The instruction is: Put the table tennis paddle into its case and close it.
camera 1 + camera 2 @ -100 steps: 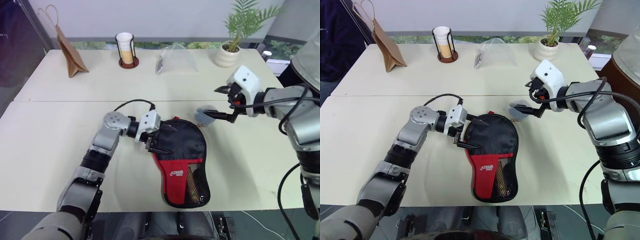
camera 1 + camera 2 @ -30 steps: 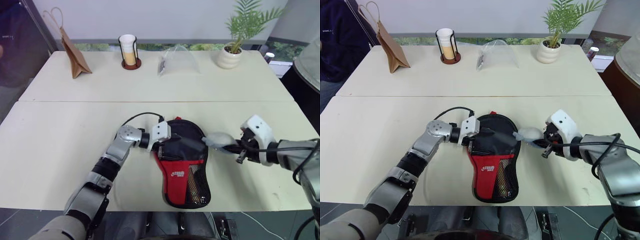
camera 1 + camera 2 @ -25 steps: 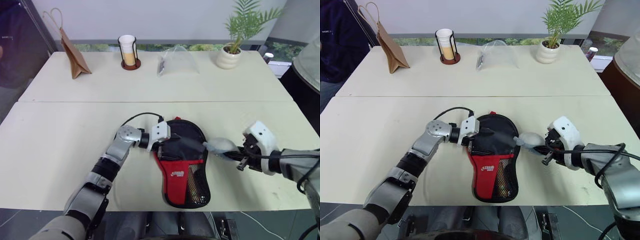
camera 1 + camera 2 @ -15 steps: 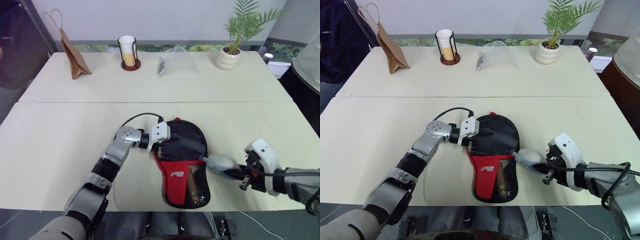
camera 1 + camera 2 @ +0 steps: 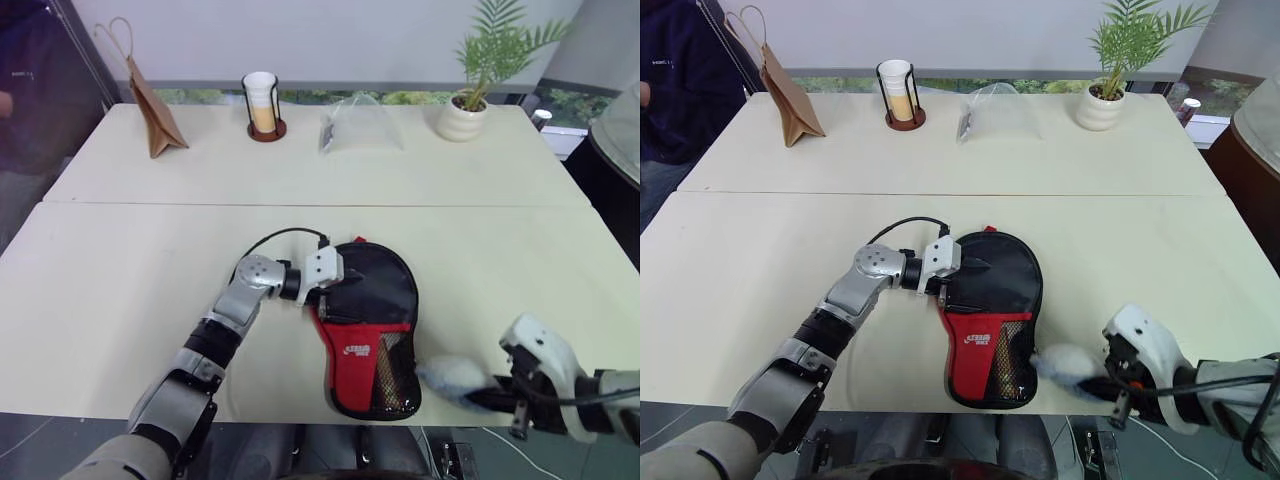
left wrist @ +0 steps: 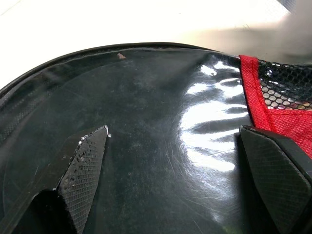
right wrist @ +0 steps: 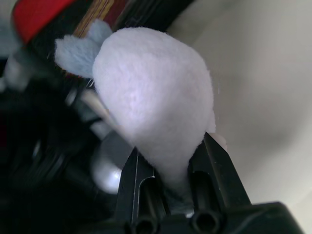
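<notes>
The black and red case (image 5: pixel 365 320) lies flat on the near table, round end away from me and mesh pocket toward the front edge. My left gripper (image 5: pixel 336 300) rests open on its black top, fingers (image 6: pixel 87 161) spread wide on the glossy fabric. My right gripper (image 5: pixel 482 399) hovers at the table's front edge, just right of the case's narrow end, shut on a grey fuzzy keychain pouch (image 5: pixel 450 377) (image 7: pixel 151 97). Something light and wooden (image 5: pixel 385 372) shows through the mesh, likely the paddle's handle. The blade is hidden.
On the far table stand a brown paper bag (image 5: pixel 150 105), a cup in a wire holder (image 5: pixel 261 105), a clear plastic bag (image 5: pixel 355 125) and a potted plant (image 5: pixel 470 105). A person stands at the far left (image 5: pixel 680 80). A black cable (image 5: pixel 270 240) loops by my left wrist.
My right gripper has carried the fuzzy pouch from beside the case's round end toward the table's front edge, down along the case's right side. The left gripper stays put on the case.
</notes>
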